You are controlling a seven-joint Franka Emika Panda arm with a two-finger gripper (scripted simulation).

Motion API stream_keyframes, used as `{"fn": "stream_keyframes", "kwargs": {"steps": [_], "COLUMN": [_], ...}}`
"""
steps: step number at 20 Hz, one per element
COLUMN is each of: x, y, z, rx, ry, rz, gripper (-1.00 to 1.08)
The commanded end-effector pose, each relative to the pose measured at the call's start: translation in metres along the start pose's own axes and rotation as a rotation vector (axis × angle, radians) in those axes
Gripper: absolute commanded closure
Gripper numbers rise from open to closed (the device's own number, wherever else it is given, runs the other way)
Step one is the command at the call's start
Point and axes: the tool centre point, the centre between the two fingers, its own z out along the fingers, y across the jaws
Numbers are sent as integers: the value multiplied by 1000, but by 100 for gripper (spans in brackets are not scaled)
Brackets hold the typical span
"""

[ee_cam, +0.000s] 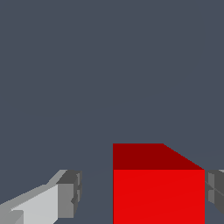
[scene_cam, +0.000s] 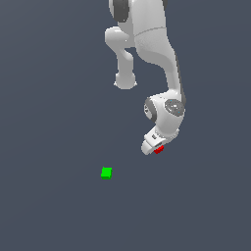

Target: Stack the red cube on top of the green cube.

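A: What does the exterior view show?

B: A flat, matte slate-grey worktop [scene_cam: 49,206] fills the scene, with no walls visible. The glossy white arm [scene_cam: 157,49] bends down to the fingers [scene_cam: 156,147], and the red cube [scene_cam: 158,150] peeks out beneath them. The green cube [scene_cam: 106,172], a plain flat-shaded block, sits well apart toward the exterior view's left.

A: And the wrist view?

B: The same grey surface. The red cube [ee_cam: 158,192], sharp-edged, stands between the grey pads [ee_cam: 72,192]. One pad touches its side; the other stands off with a clear gap, so the fingers are parted and grip nothing.
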Motion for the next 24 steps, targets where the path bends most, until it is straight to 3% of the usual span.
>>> {"fn": "stream_keyframes", "kwargs": {"steps": [1,2,15,24], "x": [1,1,1,0], "y": [1,1,1,0], "z": [2,2,-1,-42], "rx": [-1,-1,-1,-1], "ry": [2,2,2,1], "rz": [1,1,1,0], "gripper": [-92,108,108,108]}}
